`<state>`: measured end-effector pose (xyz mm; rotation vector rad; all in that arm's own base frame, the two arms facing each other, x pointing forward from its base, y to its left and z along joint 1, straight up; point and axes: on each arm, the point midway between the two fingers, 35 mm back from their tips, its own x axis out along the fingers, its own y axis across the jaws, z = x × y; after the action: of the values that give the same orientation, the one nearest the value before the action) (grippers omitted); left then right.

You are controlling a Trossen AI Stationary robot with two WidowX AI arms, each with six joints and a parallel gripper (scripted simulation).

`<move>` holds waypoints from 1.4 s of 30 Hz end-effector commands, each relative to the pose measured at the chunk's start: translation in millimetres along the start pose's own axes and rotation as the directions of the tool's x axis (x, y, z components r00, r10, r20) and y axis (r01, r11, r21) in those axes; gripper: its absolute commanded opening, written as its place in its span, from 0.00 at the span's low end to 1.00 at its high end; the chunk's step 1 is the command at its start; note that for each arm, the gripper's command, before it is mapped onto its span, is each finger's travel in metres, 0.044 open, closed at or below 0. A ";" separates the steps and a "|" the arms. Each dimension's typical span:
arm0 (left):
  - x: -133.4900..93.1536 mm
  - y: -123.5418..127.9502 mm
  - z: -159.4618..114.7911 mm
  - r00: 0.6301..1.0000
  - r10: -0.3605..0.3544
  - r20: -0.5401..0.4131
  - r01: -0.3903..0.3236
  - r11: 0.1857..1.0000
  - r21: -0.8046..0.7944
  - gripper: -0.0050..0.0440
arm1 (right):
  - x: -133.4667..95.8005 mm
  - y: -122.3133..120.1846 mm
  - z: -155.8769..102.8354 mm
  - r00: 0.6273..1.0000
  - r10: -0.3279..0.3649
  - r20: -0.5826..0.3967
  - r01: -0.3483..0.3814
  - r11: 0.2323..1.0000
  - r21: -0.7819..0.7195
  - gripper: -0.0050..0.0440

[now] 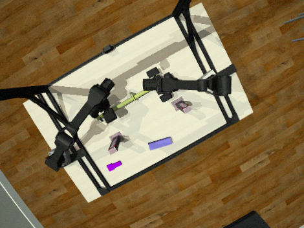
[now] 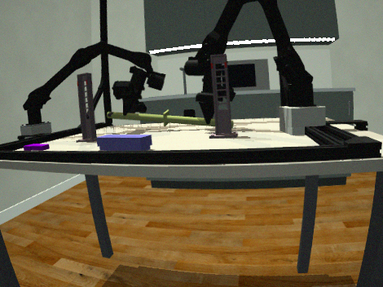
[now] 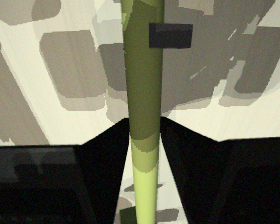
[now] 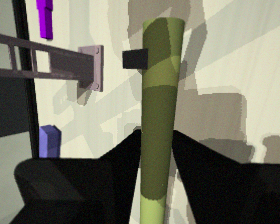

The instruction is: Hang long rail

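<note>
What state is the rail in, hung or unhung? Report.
Unhung: left end effector and right end effector grip the rail, clear of both posts.

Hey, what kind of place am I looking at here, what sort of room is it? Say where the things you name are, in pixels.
Probably a robotics lab or workshop set up in a kitchen-like room: two black robot arms (image 1: 187, 84) (image 2: 69, 68) share a framed table (image 2: 195, 169), with grey cabinets (image 2: 244, 13) on the wall and a wood-look floor (image 1: 181, 185) (image 2: 183, 233).

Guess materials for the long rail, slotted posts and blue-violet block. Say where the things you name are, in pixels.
Long rail (image 1: 124, 104) (image 2: 151, 117) (image 3: 145, 90) (image 4: 159, 110): plastic or painted metal; smooth, even olive-green.
Slotted posts (image 1: 112, 150) (image 2: 90, 121) (image 4: 99, 75): probably painted metal; matt mauve-grey, screw-like dots on one foot.
Blue-violet block (image 1: 160, 143) (image 2: 124, 143) (image 4: 49, 142): plastic or painted wood; flat colour, no grain.
</note>
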<state>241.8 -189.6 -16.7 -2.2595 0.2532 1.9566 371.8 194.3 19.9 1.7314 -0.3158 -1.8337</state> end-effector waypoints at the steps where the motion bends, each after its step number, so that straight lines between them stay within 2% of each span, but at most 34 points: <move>1: 2.8 0.2 0.9 1.000 0.000 0.007 0.000 1.000 0.002 0.10 | -0.6 0.7 -0.9 1.000 0.004 -0.005 -0.004 1.000 0.003 0.10; 10: -4.9 0.0 -0.5 1.000 0.000 0.031 0.000 1.000 0.002 0.10 | -0.3 1.0 -0.7 1.000 0.003 -0.025 -0.003 1.000 0.016 0.10; 20: -37.7 -2.2 -3.7 0.993 0.003 0.122 -0.003 1.000 -0.004 0.10 | 1.2 2.7 1.7 0.995 0.002 -0.100 0.005 0.998 0.067 0.10; 30: -38.2 -2.3 -3.8 0.992 0.003 0.128 -0.003 1.000 -0.004 0.10 | 2.5 1.7 1.4 0.994 0.002 -0.105 0.005 0.997 0.071 0.10; 42: -35.4 -2.6 -5.7 0.976 0.003 0.218 -0.002 1.000 -0.004 0.10 | 26.6 -14.3 -3.8 0.984 0.007 -0.177 0.014 0.993 0.118 0.10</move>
<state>240.3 -186.3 18.1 -2.0380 0.2299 2.1658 374.4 192.3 -6.7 1.9473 -0.3546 -1.6887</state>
